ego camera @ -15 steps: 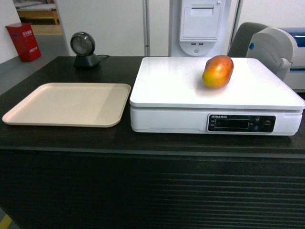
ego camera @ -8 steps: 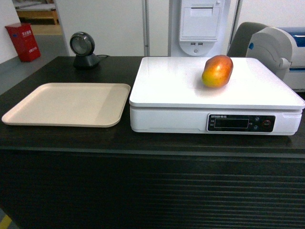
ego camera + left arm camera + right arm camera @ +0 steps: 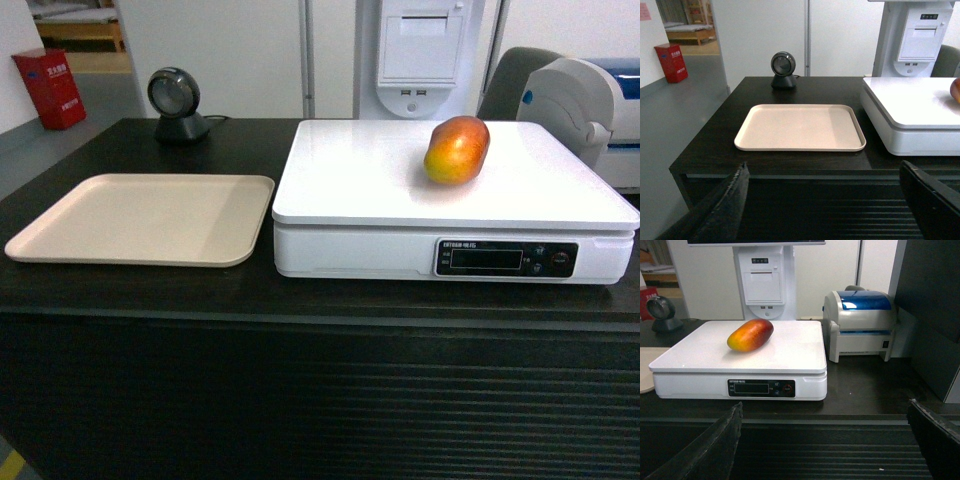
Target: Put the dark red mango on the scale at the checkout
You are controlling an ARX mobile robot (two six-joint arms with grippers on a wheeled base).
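Nothing has shifted since a second ago — the dark red mango (image 3: 457,149) lies alone on the scale (image 3: 380,190), so the placing looks done. Both tools, left tool (image 3: 822,200) and right tool (image 3: 825,440), hang released, short of the black surface (image 3: 130,290). Beside the scale: a beige tray (image 3: 145,218), a scanner (image 3: 176,103) — behind, a label printer (image 3: 860,322).

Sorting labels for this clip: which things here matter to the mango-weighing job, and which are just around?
Job: dark red mango, lying on the scale; checkout.
Just around: beige tray, round scanner, label printer, receipt kiosk.
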